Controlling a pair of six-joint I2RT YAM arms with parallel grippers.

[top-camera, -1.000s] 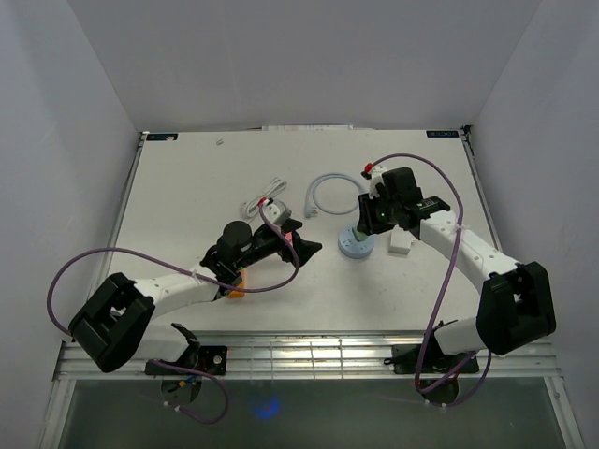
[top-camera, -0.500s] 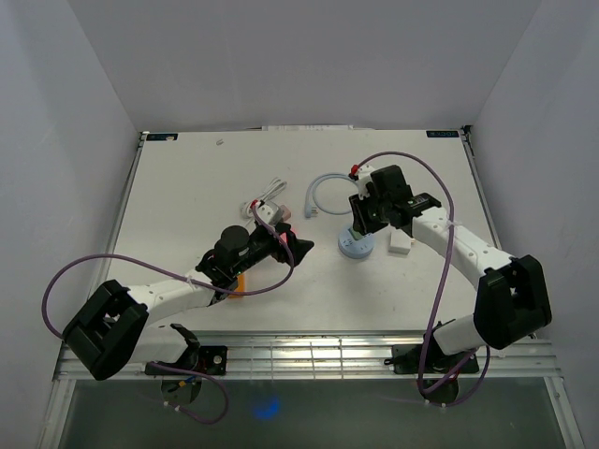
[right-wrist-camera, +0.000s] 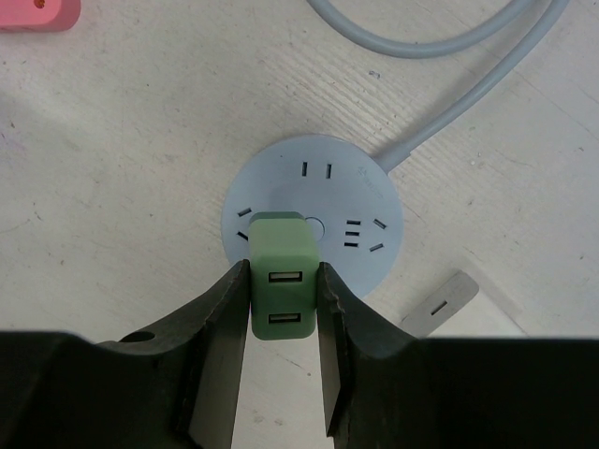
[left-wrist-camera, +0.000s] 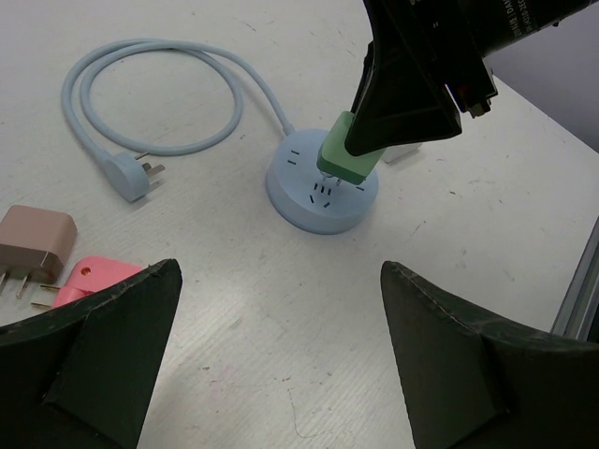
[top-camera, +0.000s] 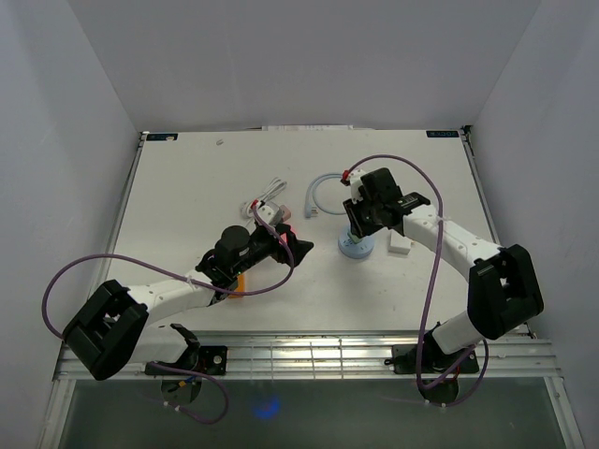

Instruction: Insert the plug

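Observation:
A green plug (right-wrist-camera: 284, 281) with two USB ports is pinched between the fingers of my right gripper (right-wrist-camera: 284, 276), which is shut on it. The plug hangs tilted over the round light-blue socket hub (right-wrist-camera: 318, 192), at the near-left part of its face. In the left wrist view the green plug (left-wrist-camera: 351, 159) has its prongs showing right at the hub's (left-wrist-camera: 295, 178) top surface. My left gripper (left-wrist-camera: 281, 271) is open and holds nothing, low over the table and facing the hub. From above, the right gripper (top-camera: 361, 224) stands over the hub (top-camera: 356, 247) and the left gripper (top-camera: 301, 246) lies to its left.
The hub's light-blue cable (left-wrist-camera: 159, 94) loops away to its own wall plug (left-wrist-camera: 126, 173). A pink adapter (left-wrist-camera: 94, 281) and a brown adapter (left-wrist-camera: 33, 243) lie by the left gripper. A white adapter (top-camera: 401, 245) lies right of the hub. An orange piece (top-camera: 236, 283) sits under the left arm.
My right gripper has lowered the green plug slightly over the hub. The left gripper slid a little away from the hub, then stayed still.

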